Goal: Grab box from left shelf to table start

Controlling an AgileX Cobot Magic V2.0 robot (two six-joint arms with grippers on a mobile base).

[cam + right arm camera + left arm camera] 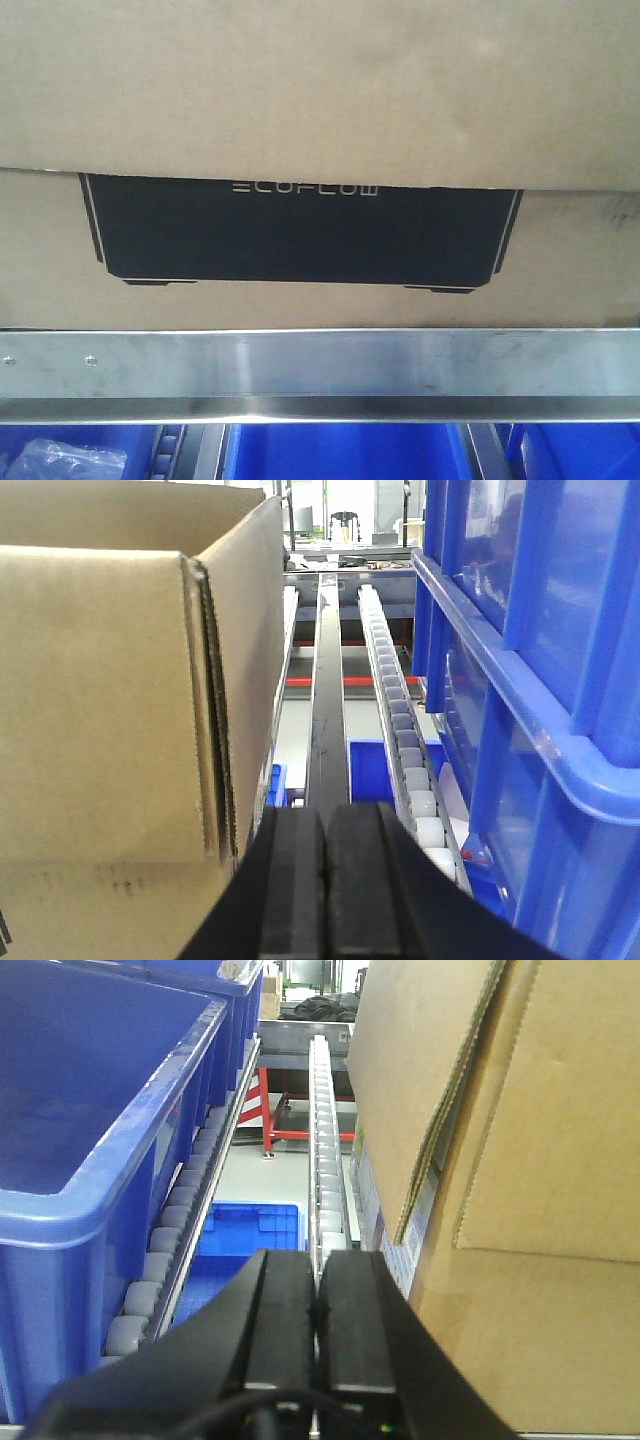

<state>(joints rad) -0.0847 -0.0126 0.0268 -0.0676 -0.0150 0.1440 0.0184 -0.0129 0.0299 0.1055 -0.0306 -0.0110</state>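
The brown cardboard box [320, 100] with a black ECOFLOW panel fills the front view and sits on the silver shelf, behind its front rail [320, 362]. In the left wrist view the box [520, 1160] stands just right of my left gripper [318, 1260], which is shut and empty. In the right wrist view the box [110, 700] stands just left of my right gripper [325, 815], also shut and empty. Both grippers sit beside the box's side walls; contact cannot be told. The table is out of view.
Blue plastic bins flank the box: one left of the left gripper [90, 1140], one right of the right gripper [530, 680]. Roller tracks [325, 1140] [400, 730] run along the shelf. More blue bins [350, 452] sit on the level below the rail.
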